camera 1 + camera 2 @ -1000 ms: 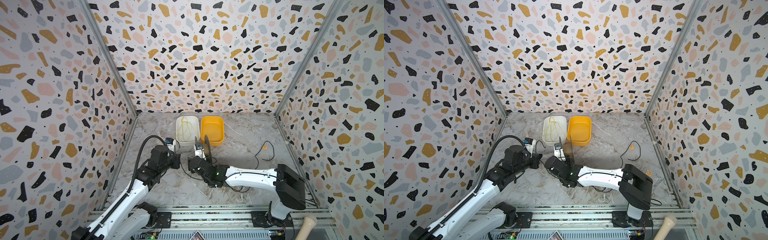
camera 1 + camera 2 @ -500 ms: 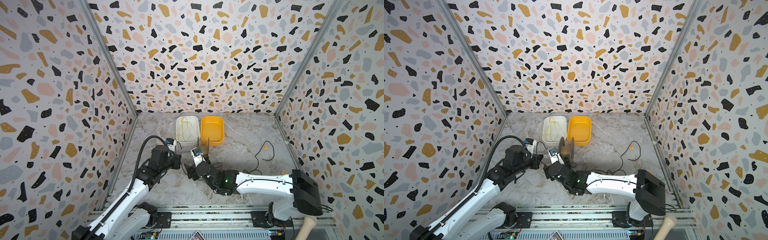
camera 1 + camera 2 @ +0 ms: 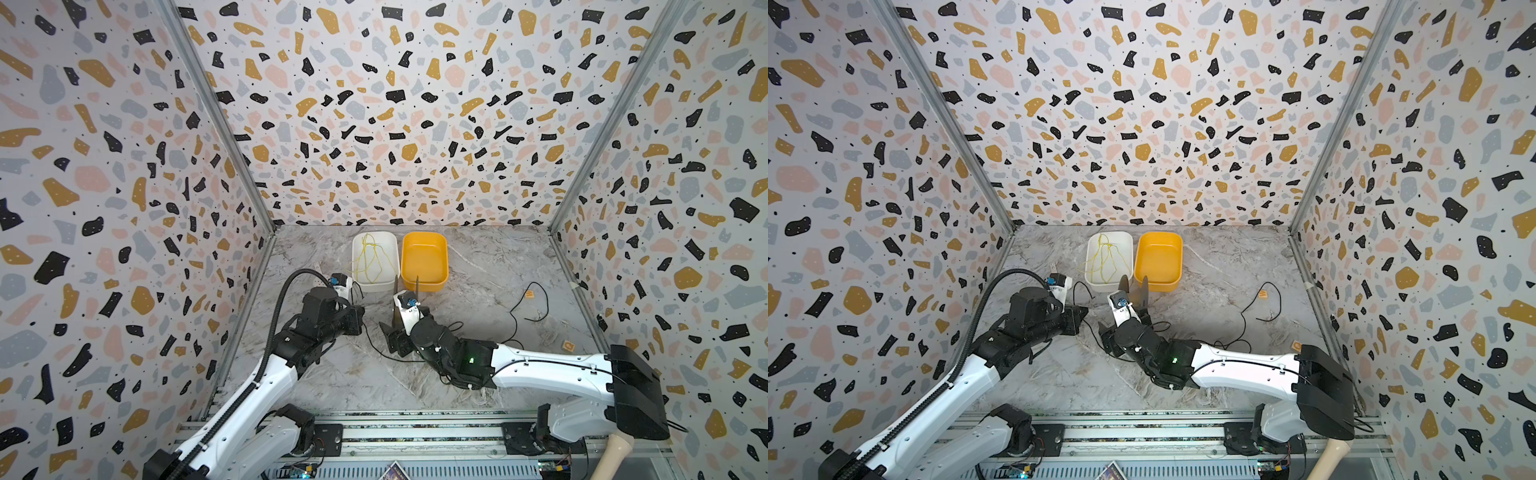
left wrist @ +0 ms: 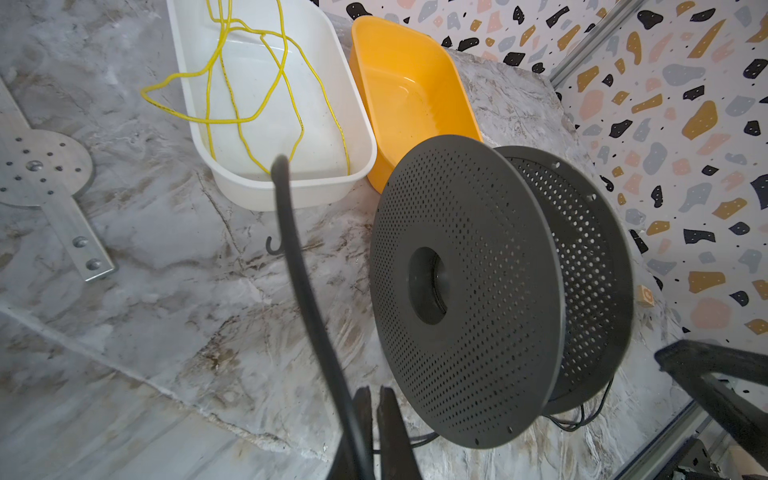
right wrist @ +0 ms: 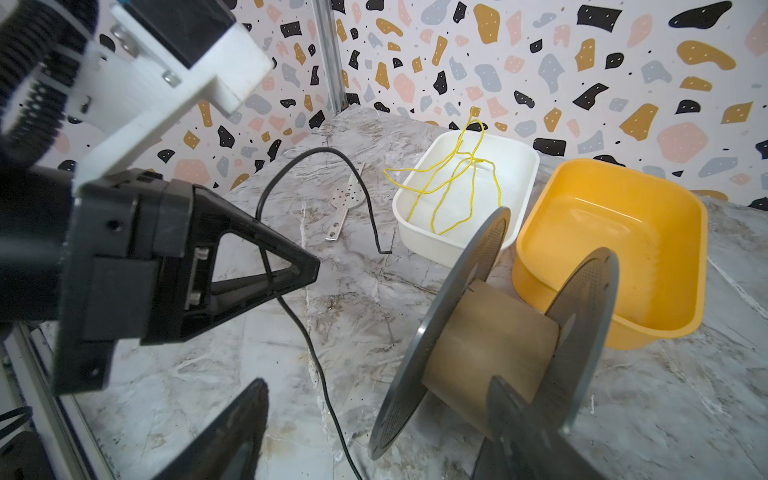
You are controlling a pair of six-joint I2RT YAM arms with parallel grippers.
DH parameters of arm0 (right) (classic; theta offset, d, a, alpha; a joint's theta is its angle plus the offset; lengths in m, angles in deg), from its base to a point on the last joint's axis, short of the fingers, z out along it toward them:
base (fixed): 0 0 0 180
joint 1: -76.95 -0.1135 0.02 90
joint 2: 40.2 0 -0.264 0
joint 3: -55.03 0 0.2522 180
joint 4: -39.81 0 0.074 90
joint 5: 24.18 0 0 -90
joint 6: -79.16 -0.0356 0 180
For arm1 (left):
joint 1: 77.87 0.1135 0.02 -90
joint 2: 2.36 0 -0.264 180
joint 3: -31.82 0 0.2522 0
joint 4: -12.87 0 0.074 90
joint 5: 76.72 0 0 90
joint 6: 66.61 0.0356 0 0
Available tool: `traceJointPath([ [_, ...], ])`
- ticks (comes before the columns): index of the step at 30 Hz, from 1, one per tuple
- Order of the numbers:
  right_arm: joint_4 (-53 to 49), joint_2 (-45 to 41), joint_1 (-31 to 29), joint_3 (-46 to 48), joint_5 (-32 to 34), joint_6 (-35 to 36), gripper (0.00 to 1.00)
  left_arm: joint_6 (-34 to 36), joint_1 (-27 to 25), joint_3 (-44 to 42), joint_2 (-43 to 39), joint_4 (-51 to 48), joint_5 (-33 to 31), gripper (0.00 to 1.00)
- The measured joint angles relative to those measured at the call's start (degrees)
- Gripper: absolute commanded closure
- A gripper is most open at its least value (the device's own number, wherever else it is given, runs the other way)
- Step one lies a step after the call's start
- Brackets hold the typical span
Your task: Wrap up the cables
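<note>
The black cable (image 5: 311, 353) runs over the marble floor; its free end curls near the white bin, and more loops lie at the right (image 3: 512, 309). My left gripper (image 3: 359, 320) is shut on the cable (image 4: 297, 266) a short way from that end, just left of the spool. The spool (image 4: 465, 291), with dark perforated flanges and a bare cardboard core (image 5: 490, 345), stands upright on its flange rims in front of the bins. My right gripper (image 5: 376, 384) is open and held in front of the spool, clear of it.
A white bin (image 3: 374, 286) holding a thin yellow cord (image 3: 370, 257) and an orange bin (image 3: 424, 257) stand side by side at the back. A metal bracket (image 4: 41, 174) lies near the left wall. Two small wooden cubes (image 3: 529, 294) (image 3: 567, 345) sit at the right.
The right arm's elbow has swung out toward the front right while its gripper stayed at the spool. The left arm has not moved, but the spool has shifted and turned slightly.
</note>
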Motion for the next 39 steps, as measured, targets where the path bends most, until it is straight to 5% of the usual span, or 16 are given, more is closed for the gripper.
traceJointPath([
  [7, 0.2, 0.4, 0.0, 0.0, -0.6, 0.7, 0.18, -0.5, 0.0, 1.7, -0.2, -2.7, 0.5, 1.00],
  [19, 3.0, -0.1, -3.3, 1.6, -6.5, 12.9, 0.24, -5.8, 0.0, 11.4, -1.3, -9.3, 0.8, 1.00],
  [28, 6.6, 3.9, -4.5, 0.3, -4.1, 15.3, 0.52, -11.1, 0.0, 13.3, -1.8, -11.6, 2.9, 1.00],
  [39, 14.3, 9.8, -4.4, -3.2, -3.6, 17.4, 0.67, -15.4, 0.0, 14.1, -4.8, -13.1, 5.5, 1.00],
])
